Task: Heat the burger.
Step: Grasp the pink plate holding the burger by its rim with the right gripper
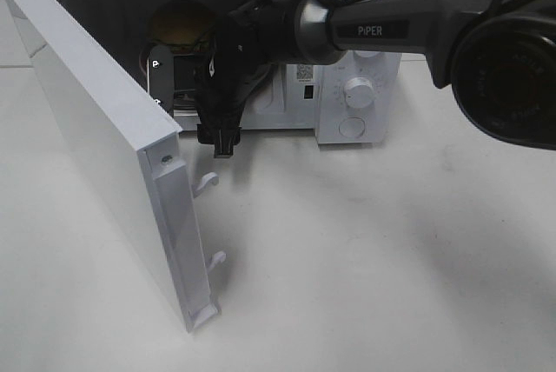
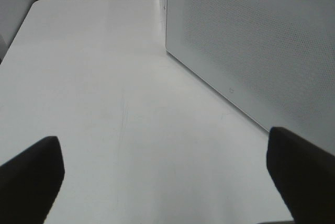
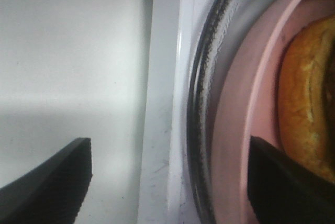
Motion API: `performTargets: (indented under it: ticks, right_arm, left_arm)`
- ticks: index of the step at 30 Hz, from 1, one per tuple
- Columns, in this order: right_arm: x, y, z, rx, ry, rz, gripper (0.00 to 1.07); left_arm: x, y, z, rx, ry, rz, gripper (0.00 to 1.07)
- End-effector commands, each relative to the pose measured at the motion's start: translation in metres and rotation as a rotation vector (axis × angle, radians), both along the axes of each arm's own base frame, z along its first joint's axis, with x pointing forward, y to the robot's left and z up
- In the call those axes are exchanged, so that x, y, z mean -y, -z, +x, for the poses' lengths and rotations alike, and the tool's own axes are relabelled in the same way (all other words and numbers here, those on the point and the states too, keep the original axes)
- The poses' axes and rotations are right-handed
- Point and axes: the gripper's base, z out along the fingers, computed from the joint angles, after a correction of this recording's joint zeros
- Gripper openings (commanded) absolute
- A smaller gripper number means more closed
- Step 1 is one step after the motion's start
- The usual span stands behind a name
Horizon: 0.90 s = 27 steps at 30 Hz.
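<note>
Hanging at the mouth of the microwave (image 1: 347,59), whose door (image 1: 113,172) stands wide, the right tool (image 3: 167,177) is spread and empty beside the burger (image 3: 306,103) on its pink plate (image 3: 246,130) inside, so pulling out the plate likely comes next; its arm reads "PiPER".

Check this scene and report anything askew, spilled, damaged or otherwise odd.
Nothing stands out. The microwave door hangs wide open, with the burger inside on its pink plate. The right end effector hangs open at the oven mouth. No spill or damage shows.
</note>
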Motion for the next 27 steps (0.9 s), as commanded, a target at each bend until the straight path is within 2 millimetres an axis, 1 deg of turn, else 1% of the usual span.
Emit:
performTargets:
  ticks: [1, 8, 13, 14, 15, 16, 17, 18, 19, 20, 21, 22, 23, 27]
  right_arm:
    - [0.0017, -0.0036, 0.0042, 0.011, 0.011, 0.017, 0.76]
    - [0.0041, -0.0021, 0.0053, 0.006, 0.017, 0.015, 0.76]
    - [0.0085, 0.0051, 0.0039, -0.013, 0.022, 0.001, 0.75]
    - [0.0093, 0.0060, 0.0031, -0.023, 0.025, -0.007, 0.69]
    - [0.0093, 0.0060, 0.0031, -0.023, 0.025, -0.007, 0.69]
    - [0.0096, 0.0063, 0.0028, -0.027, 0.025, -0.011, 0.65]
    - [0.0098, 0.0059, 0.0027, -0.028, 0.025, -0.013, 0.50]
    - [0.0098, 0.0059, 0.0027, -0.028, 0.025, -0.013, 0.50]
    - [0.0104, 0.0054, 0.0021, -0.035, 0.027, -0.019, 0.32]
    - [0.0108, 0.0056, 0.0017, -0.041, 0.028, -0.025, 0.24]
    - [0.0108, 0.0056, 0.0017, -0.041, 0.028, -0.025, 0.24]
    - [0.0109, 0.0043, 0.0002, -0.050, 0.028, -0.033, 0.07]
    - [0.0112, 0.0036, -0.0001, -0.053, 0.028, -0.036, 0.00]
    - [0.0110, -0.0015, -0.0006, -0.047, 0.027, -0.033, 0.00]
  left_arm:
    - [0.0003, -0.0002, -0.0029, 0.023, -0.005, -0.008, 0.98]
    - [0.0003, -0.0002, -0.0029, 0.023, -0.005, -0.008, 0.98]
    - [0.0003, -0.0002, -0.0029, 0.023, -0.005, -0.008, 0.98]
    - [0.0003, -0.0002, -0.0029, 0.023, -0.005, -0.008, 0.98]
    - [0.0003, -0.0002, -0.0029, 0.023, -0.005, -0.008, 0.98]
    - [0.0003, -0.0002, -0.0029, 0.023, -0.005, -0.008, 0.98]
    - [0.0003, -0.0002, -0.0029, 0.023, -0.005, -0.008, 0.98]
    - [0.0003, -0.0002, -0.0029, 0.023, -0.005, -0.008, 0.98]
    - [0.0003, -0.0002, -0.0029, 0.023, -0.005, -0.008, 0.98]
    - [0.0003, -0.0002, -0.0029, 0.023, -0.005, -0.008, 0.98]
    - [0.0003, -0.0002, -0.0029, 0.023, -0.005, -0.008, 0.98]
    - [0.0003, -0.0002, -0.0029, 0.023, -0.005, -0.008, 0.98]
    - [0.0003, -0.0002, -0.0029, 0.023, -0.005, -0.008, 0.98]
    - [0.0003, -0.0002, -0.0029, 0.023, -0.005, -0.008, 0.98]
